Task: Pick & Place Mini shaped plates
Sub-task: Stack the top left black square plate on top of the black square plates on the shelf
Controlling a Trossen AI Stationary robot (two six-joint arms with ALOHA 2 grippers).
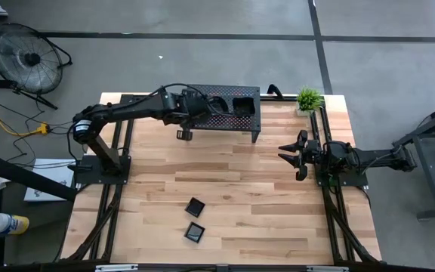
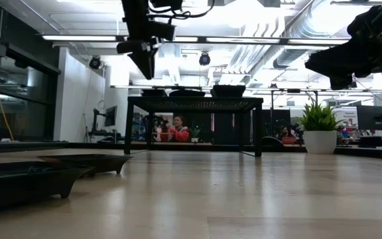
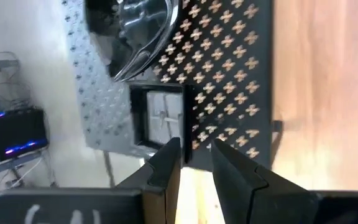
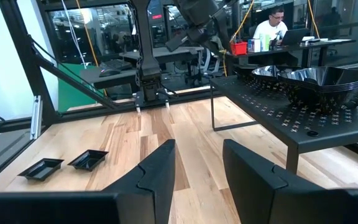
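pale wooden plank table (image 1: 278,211), bearing a black perforated rack (image 1: 225,113) on legs at the far edge, a small potted plant (image 1: 309,99) at the far right corner, and two small black square plates (image 1: 195,219), just apart, near the front, left of centre.

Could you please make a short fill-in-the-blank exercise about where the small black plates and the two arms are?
1. ____ small glossy black square plates lie on the wooden table.
2. The left gripper hangs over the black perforated metal ____.
3. The right gripper waits with its fingers ____.
4. The small green plant in a white pot stands at the table's far ____ corner in the high view.

Missing words: Two; rack; open; right
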